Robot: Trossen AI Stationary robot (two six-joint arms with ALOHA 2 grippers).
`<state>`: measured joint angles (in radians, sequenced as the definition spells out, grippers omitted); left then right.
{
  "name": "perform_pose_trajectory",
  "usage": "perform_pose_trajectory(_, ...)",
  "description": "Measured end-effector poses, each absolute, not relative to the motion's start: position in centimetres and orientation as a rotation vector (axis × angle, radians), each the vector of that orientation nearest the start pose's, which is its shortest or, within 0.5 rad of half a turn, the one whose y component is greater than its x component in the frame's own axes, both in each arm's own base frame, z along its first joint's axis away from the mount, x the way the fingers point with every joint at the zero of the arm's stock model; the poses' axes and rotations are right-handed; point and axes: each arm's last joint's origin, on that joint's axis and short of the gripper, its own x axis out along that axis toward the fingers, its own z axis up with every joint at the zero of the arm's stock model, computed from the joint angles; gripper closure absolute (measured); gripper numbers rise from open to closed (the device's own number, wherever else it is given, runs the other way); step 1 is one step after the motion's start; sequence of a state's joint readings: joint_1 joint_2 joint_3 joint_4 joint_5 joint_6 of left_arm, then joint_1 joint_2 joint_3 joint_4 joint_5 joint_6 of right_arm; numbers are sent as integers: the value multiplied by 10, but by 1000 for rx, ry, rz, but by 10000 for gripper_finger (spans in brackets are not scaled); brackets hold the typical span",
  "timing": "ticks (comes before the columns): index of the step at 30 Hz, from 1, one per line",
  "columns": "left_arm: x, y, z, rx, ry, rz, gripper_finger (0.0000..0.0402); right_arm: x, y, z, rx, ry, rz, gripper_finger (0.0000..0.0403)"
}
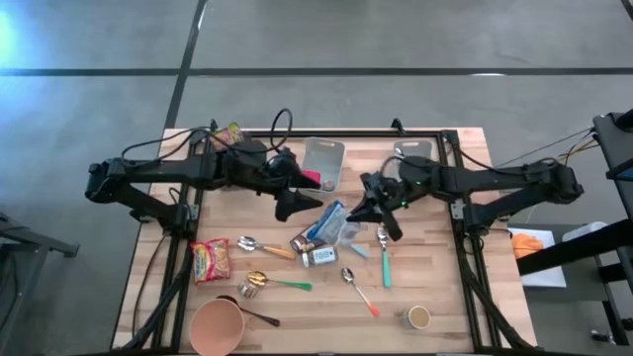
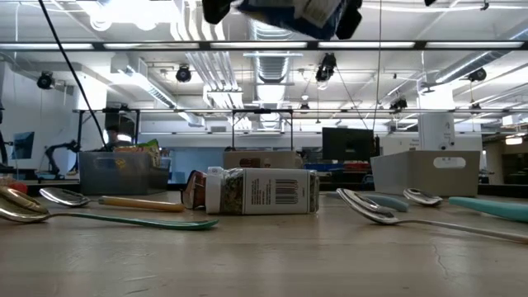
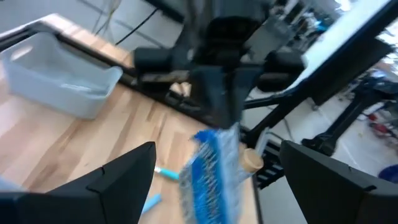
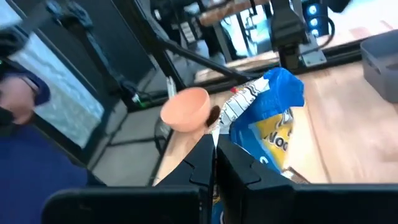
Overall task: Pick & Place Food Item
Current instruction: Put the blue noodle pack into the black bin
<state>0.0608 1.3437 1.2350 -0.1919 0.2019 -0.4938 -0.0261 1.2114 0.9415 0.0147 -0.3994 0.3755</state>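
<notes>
A blue and yellow snack bag (image 1: pixel 331 222) with a silvery crimped end hangs above the middle of the table, and my right gripper (image 1: pixel 376 213) is shut on it. The low view shows the bag (image 2: pixel 297 15) well above the tabletop. My left gripper (image 1: pixel 302 205) stands open just left of the bag and faces it. In the left wrist view its two fingers (image 3: pixel 124 177) stand wide on either side of the bag (image 3: pixel 211 177) without touching it, with my right gripper (image 3: pixel 217 93) above the bag. My right gripper pinches the bag between its two fingers at an edge close to the silvery crimped end (image 4: pixel 231 127). The fingers come from the table's right, slanting slightly down. The bag is lifted clear of the table and hangs beyond and below the fingertips.
Below the bag lie a spice jar (image 1: pixel 318 257) and several spoons (image 1: pixel 384 259). A red snack pack (image 1: pixel 210 259) and an orange bowl (image 1: pixel 218 326) are at the near left, a small cup (image 1: pixel 418 316) at the near right. Two grey bins (image 1: pixel 323 161) stand at the far edge.
</notes>
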Motion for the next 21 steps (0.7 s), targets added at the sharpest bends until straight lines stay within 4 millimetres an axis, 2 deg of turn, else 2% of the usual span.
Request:
perform_pose_trajectory(4, 303, 10, 367, -511, 318, -130, 58, 288, 4, 330, 379, 345, 349, 395)
perform_pose_trajectory(10, 303, 9, 367, -508, 321, -138, 52, 309, 4, 346, 311, 353, 363, 395)
perform_pose_trajectory(21, 303, 8, 366, -550, 343, -168, 5, 319, 4, 370, 239, 326, 388, 395)
